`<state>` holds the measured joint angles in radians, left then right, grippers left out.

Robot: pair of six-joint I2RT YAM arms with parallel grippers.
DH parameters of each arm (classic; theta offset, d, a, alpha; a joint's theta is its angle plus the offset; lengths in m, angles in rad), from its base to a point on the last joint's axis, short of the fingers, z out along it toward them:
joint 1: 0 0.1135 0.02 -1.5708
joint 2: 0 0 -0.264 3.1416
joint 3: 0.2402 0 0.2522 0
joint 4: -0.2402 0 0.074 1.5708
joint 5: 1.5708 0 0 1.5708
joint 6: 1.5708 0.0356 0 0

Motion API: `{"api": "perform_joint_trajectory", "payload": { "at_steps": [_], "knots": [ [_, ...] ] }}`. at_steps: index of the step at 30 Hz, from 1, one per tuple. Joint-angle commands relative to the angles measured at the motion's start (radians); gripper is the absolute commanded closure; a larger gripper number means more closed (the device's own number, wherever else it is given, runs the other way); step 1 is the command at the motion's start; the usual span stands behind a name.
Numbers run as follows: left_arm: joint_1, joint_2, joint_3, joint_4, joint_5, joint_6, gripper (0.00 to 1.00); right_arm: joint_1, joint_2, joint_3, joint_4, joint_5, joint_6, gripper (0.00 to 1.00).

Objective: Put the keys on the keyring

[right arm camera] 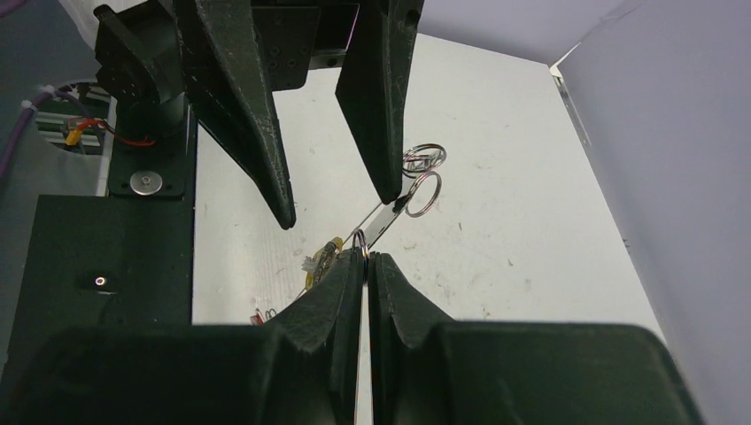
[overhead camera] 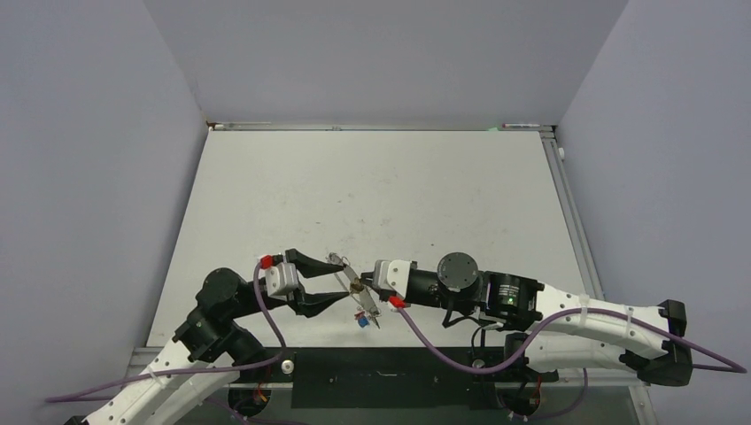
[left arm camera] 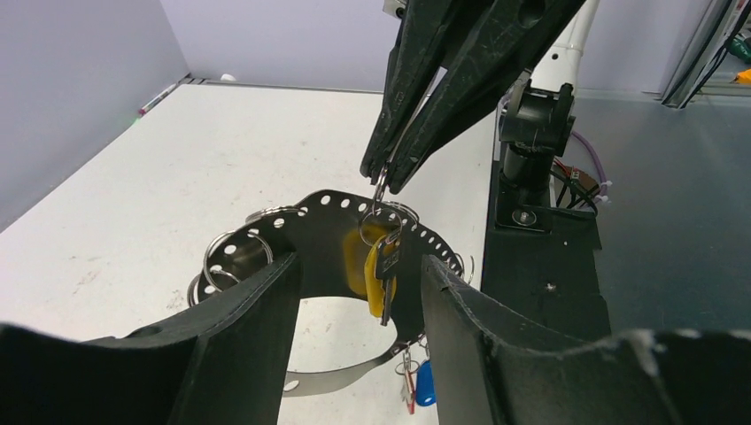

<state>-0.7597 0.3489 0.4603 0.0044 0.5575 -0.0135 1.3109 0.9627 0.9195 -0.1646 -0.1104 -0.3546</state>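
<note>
1. Pinching a small wire ring [left arm camera: 381,188] between its clenched fingertips, the right gripper [left arm camera: 390,175] comes down from the top of the left wrist view. A key with a yellow tag [left arm camera: 376,285] hangs from that ring.
2. The keyring [left arm camera: 328,205] shows as a shiny metal band pierced with holes and bent into a wide loop. The key dangles just in front of the loop's far arc.
3. The left gripper [overhead camera: 338,278] has its jaws half open and grasps nothing. Its two fingers stand on either side of the loop's near part; whether either one touches the band cannot be told.
4. Several loose wire rings [left arm camera: 232,257] cluster at the left side of the band.
5. A blue tag [left arm camera: 426,382] and a red tag [left arm camera: 407,390] hang at the loop's lower right, just beside the left gripper's right-hand finger.
6. Seen from overhead, the two grippers meet tip to tip over the near part of the white table [overhead camera: 372,195], with the keyring between them.
</note>
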Motion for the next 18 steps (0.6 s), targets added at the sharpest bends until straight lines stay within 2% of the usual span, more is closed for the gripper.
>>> {"api": "perform_joint_trajectory", "payload": {
  "at_steps": [1,13,18],
  "knots": [
    [-0.003,0.031,-0.001,0.055,0.012,0.002,0.51,0.01,-0.052,-0.029,0.208,0.015,0.052,0.95],
    [-0.009,0.079,-0.001,0.073,0.077,-0.027,0.52,0.013,-0.064,-0.043,0.298,-0.014,0.077,0.95],
    [-0.013,0.071,-0.005,0.081,0.073,-0.036,0.61,0.017,-0.055,-0.053,0.323,-0.015,0.086,0.95]
  ]
}}
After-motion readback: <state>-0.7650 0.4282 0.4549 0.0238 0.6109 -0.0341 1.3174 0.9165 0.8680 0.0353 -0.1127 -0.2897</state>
